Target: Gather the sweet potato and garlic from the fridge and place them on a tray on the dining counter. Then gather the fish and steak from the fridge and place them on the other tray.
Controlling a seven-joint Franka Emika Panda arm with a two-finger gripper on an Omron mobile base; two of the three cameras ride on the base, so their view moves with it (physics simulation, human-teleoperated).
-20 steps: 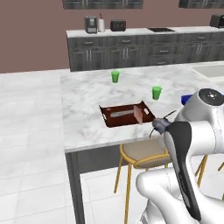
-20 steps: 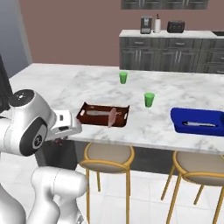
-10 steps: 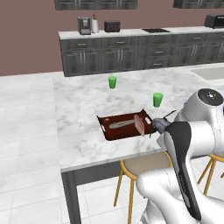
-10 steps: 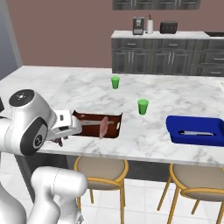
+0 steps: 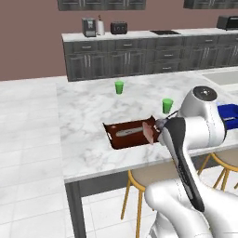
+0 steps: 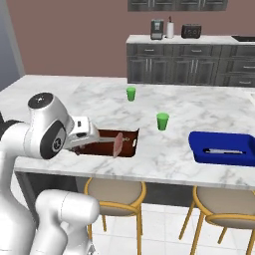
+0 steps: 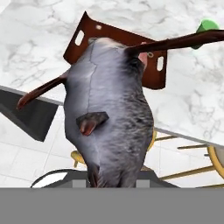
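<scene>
My gripper is shut on the fish, and the steak, a pinkish slab, lies in the right end of the other tray. This dark reddish-brown tray sits near the front edge of the dining counter. A slim grey utensil lies inside it. In the hand view the fish looms large and greyish in front of the brown tray. The blue tray rests further right on the counter with something pale in it.
Two green cups stand behind the trays. Wooden stools are tucked under the counter's front edge. A dark grey cabinet run lines the back wall.
The whole scene has shifted as the base drove. Relative to the brown tray, my gripper with the fish has stayed close.
</scene>
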